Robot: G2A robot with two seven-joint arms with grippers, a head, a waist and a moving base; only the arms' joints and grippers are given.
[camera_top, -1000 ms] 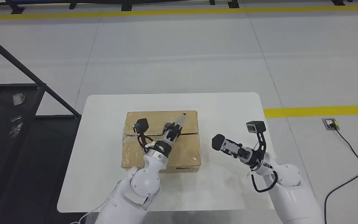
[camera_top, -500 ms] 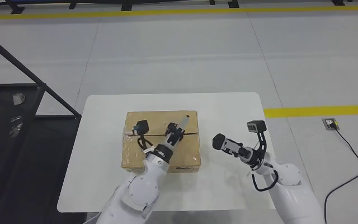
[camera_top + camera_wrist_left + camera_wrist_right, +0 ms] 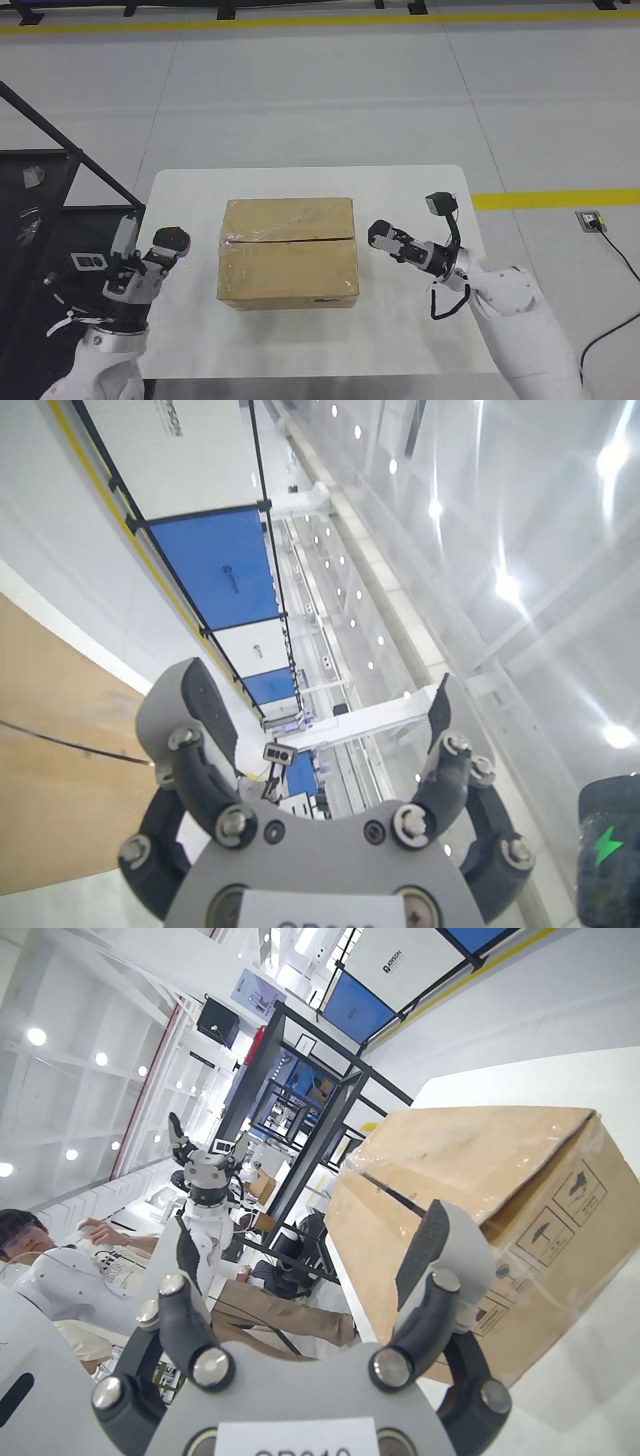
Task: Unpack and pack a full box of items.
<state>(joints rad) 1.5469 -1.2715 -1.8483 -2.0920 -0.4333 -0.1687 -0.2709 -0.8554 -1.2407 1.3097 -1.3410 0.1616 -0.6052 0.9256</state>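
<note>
Closed cardboard box [image 3: 288,250] centred on the white table [image 3: 410,190].
The pale floor [image 3: 300,90] carries a yellow line [image 3: 540,199]; a black rack [image 3: 100,208] stands off the table's left edge. The right gripper [image 3: 307,1238], fingers spread, sits just beside the box's right end. The left gripper [image 3: 320,690], fingers spread (aimed at the ceiling), hangs beyond the table's left edge, well apart. The box's long axis parallels the table's front edge.

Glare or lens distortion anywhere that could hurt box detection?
Left wrist view: ceiling lights flare into streaks, straight lines bow. Right wrist view: clear tape on the box glints. Top view: even light, faint sheen on the tape.
</note>
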